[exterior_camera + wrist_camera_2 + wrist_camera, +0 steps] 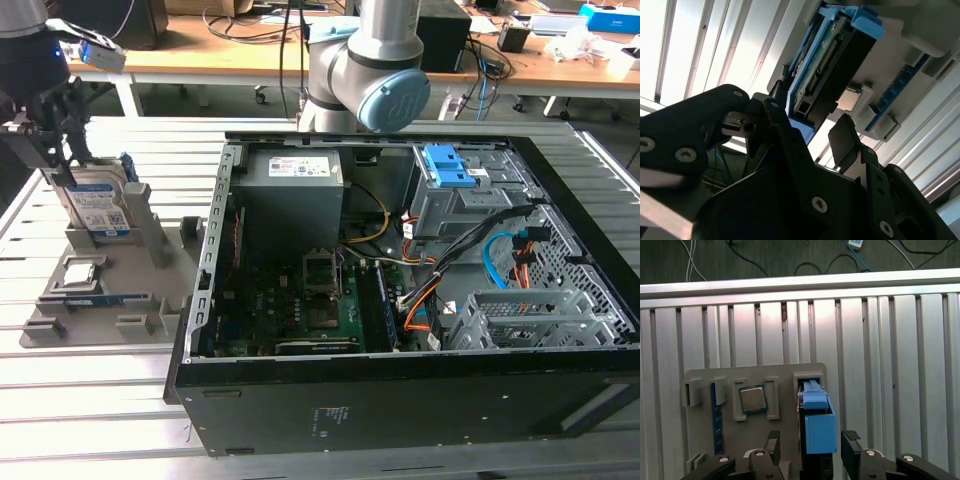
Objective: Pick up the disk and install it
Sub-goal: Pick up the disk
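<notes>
Your slatted metal table point(80, 420) carries the open computer case point(400, 400), which takes up the middle and the exterior view's right. At nine o'clock from the case lies the grey fixture tray point(170, 300). Inside the case, toward one o'clock, stands the grey metal cage point(450, 215) with its bright blue latch point(447, 165). You can judge that as where the drive belongs, and no drive is seen going into it.

The disk point(98, 210) stands on edge in its tray slot, label facing the exterior camera, so neither the lift nor the install is done. Your gripper point(811, 444) hangs over the tray at the disk's twelve o'clock and straddles it. In the first wrist view the claw is spread wide, and its fingers point(850, 442) flank the blue side rail with a gap showing on each side, so it grips nothing. The small processor chip point(753, 399) lies untouched in its own pocket beside the disk's slot.
</notes>
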Motion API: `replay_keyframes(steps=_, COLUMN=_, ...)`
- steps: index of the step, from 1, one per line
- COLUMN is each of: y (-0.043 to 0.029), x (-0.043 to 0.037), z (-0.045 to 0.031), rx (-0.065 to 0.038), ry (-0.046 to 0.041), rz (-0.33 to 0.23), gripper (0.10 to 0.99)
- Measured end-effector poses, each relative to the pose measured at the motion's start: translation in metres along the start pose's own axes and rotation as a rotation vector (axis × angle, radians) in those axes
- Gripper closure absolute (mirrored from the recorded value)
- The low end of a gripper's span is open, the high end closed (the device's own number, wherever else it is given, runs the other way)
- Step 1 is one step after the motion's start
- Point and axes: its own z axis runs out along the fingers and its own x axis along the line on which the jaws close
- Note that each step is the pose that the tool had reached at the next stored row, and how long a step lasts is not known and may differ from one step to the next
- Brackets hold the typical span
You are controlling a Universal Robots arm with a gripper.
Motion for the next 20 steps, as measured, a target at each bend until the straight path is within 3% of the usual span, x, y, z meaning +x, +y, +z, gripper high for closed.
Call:
replay_keyframes(steps=10, y=-0.0002, x=-0.0022, z=0.0213, rx=0.000, ry=0.0011, rz=-0.001, gripper=0.486)
replay_keyframes(steps=13, y=-0.0005, x=-0.0023, z=0.0225, rx=0.000, ry=0.0010, rz=-0.001, gripper=0.486)
replay_keyframes(steps=17, y=-0.0007, x=-0.0023, z=0.0226, rx=-0.001, ry=-0.0154, rz=-0.001, gripper=0.486)
replay_keyframes(steps=20, y=-0.0007, x=-0.0023, z=0.0226, rx=-0.001, ry=-0.0344, rz=-0.001, gripper=0.486)
